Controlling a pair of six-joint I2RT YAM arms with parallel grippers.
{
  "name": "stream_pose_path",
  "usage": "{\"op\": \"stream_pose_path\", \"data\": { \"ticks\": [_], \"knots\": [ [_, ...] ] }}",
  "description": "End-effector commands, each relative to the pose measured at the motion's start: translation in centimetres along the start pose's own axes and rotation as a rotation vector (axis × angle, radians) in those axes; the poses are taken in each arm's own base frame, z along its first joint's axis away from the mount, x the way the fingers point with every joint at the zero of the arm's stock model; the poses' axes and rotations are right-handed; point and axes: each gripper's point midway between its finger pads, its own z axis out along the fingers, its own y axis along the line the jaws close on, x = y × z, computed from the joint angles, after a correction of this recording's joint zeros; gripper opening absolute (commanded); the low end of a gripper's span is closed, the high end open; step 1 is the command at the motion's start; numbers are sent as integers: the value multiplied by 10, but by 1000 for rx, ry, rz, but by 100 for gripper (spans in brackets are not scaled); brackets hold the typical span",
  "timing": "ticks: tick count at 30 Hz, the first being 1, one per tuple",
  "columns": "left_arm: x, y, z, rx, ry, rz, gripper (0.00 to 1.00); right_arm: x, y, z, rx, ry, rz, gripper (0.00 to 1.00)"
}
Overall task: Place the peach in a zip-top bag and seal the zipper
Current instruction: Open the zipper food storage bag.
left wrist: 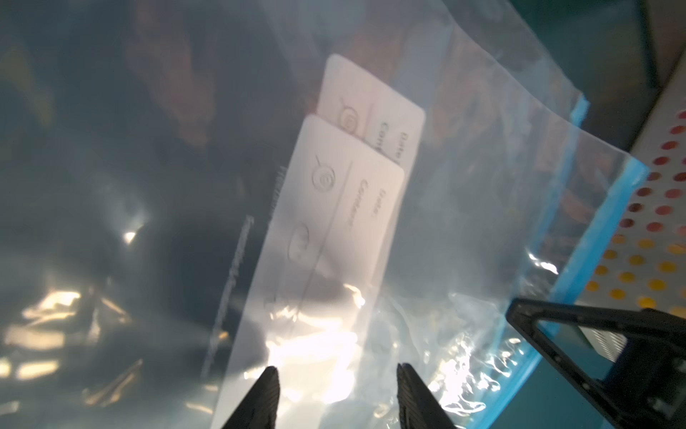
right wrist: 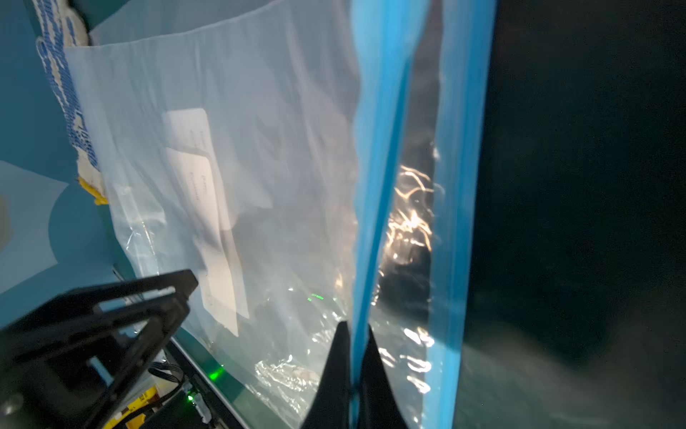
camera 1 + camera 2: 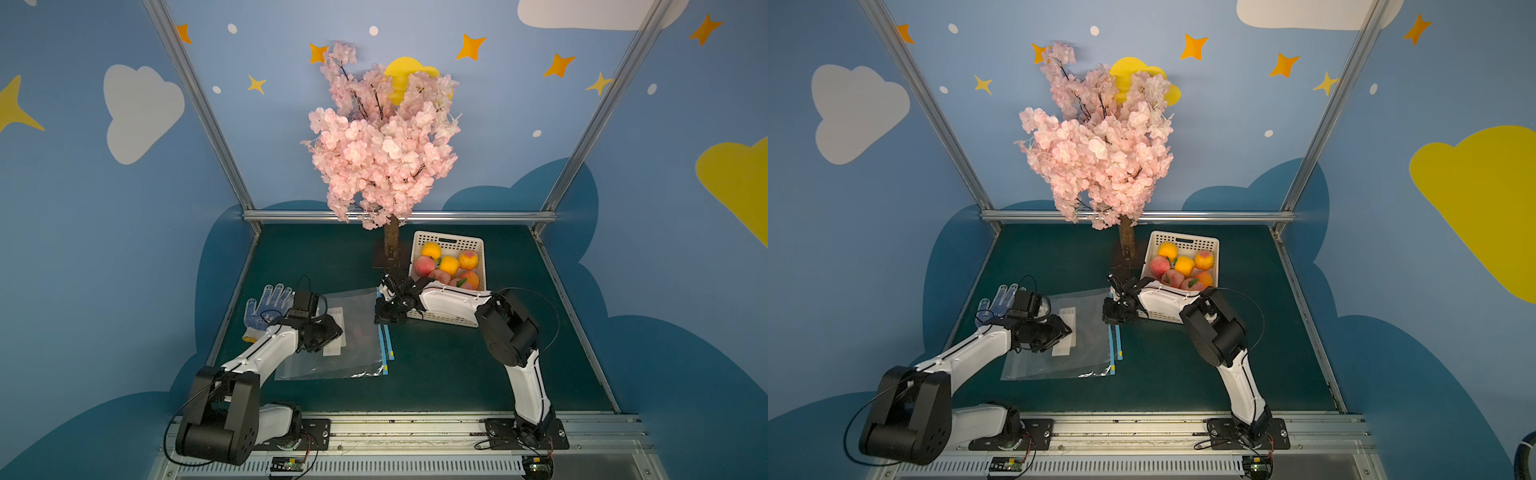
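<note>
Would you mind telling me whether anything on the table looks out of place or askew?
A blue-dotted work glove lies next to the zip-top bag, which this task does not need. The bag's white label shows twice, offset, so two bags may be stacked slightly askew.

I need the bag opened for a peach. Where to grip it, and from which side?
The blue zipper edge, from the basket side: that edge faces the basket, while the rest is slack film lying flat. The right end effector is shut on it.
</note>
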Motion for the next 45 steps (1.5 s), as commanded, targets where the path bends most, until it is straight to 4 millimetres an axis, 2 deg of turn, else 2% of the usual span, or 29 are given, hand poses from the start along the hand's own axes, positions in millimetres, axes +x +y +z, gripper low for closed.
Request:
{"op": "stream_pose_path", "data": {
  "ticks": [1, 5, 8, 13, 15, 22, 25, 30, 33, 38, 45],
  "knots": [
    [17, -26, -23, 83, 17, 91, 61, -18, 22, -44, -7, -133, 67, 0],
    [36, -53, -45, 190, -26, 223, 72, -21, 22, -64, 11, -185, 153, 0],
    [47, -70, -57, 258, -64, 333, 80, -17, 21, -72, 20, -182, 201, 0],
    [55, -90, -61, 314, -80, 441, 87, -10, 28, -78, 23, -173, 220, 0],
    [57, -98, -58, 311, -67, 471, 87, -10, 30, -81, 30, -186, 209, 0],
    [50, -99, -40, 88, -87, 592, 81, -6, 29, -81, 52, -182, 223, 0],
    [47, -104, -35, 79, -103, 602, 81, -4, 30, -81, 52, -182, 227, 0],
    [42, -101, -28, 51, -121, 586, 75, -3, 31, -85, 42, -187, 233, 0],
    [46, -103, -24, 63, -94, 593, 75, -3, 33, -86, 31, -184, 237, 0],
    [53, -112, -25, 131, -73, 602, 86, -2, 34, -86, 25, -181, 243, 0],
    [51, -107, -22, 118, -90, 601, 84, -1, 33, -84, 23, -176, 249, 0]
  ]
}}
